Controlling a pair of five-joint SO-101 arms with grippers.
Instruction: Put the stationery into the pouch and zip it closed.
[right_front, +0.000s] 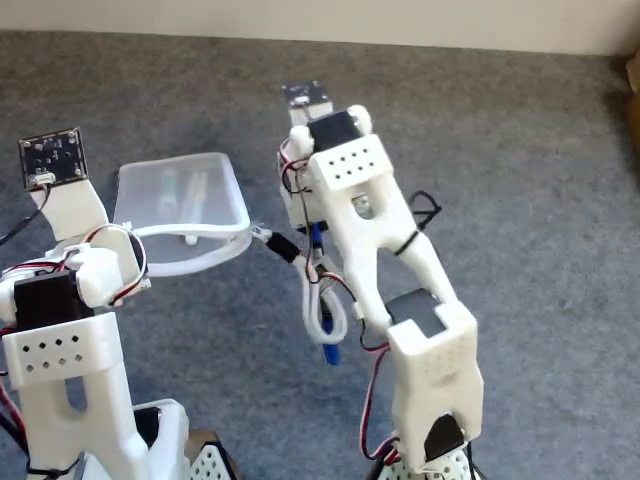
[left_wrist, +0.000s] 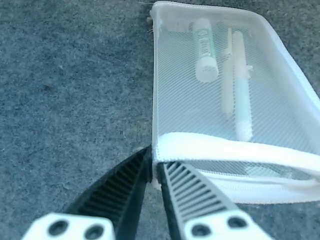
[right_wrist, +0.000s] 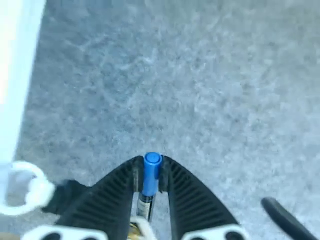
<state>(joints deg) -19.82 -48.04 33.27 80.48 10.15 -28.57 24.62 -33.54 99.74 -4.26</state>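
We see the left pincer (left_wrist: 154, 167) clenched on the near corner of the pouch (left_wrist: 180, 110), its jaws pressed together over the white zip edge. The pouch lies on the grey surface (left_wrist: 75, 75) with its mouth open, and we make out a white tube (left_wrist: 205, 50) and a pale pen (left_wrist: 241, 95) inside it. The right pincer (right_wrist: 151, 162) grips a blue pen (right_wrist: 149, 182) between narrowly parted jaws, over the surface and just beside the pouch's mouth.
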